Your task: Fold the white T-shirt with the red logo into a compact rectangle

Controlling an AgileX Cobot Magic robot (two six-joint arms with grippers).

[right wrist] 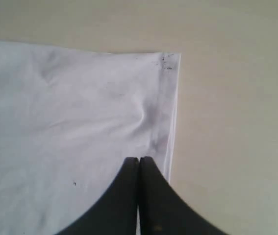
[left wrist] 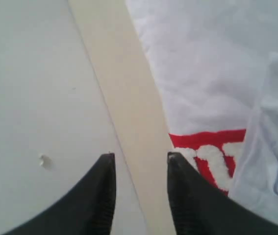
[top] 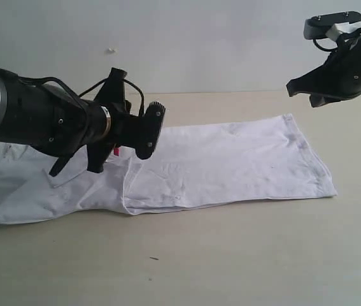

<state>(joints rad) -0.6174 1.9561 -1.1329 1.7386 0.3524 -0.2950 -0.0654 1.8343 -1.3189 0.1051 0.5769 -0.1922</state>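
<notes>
The white T-shirt (top: 231,159) lies on the table as a long strip, its long sides folded in. A bit of the red logo (top: 116,151) peeks out beside my left arm; the left wrist view shows the red logo (left wrist: 212,152) half under a white fold (left wrist: 271,147). My left gripper (top: 121,121) hovers over the shirt's left part; the left gripper (left wrist: 139,155) is open and holds nothing. My right gripper (top: 302,87) hangs high over the shirt's right end. That right gripper (right wrist: 139,159) is shut and empty above the hem corner (right wrist: 170,61).
The beige table (top: 231,255) runs back to a pale wall (top: 199,38). A small white speck (top: 111,50) marks the wall. Bare tabletop lies in front of the shirt and to its right.
</notes>
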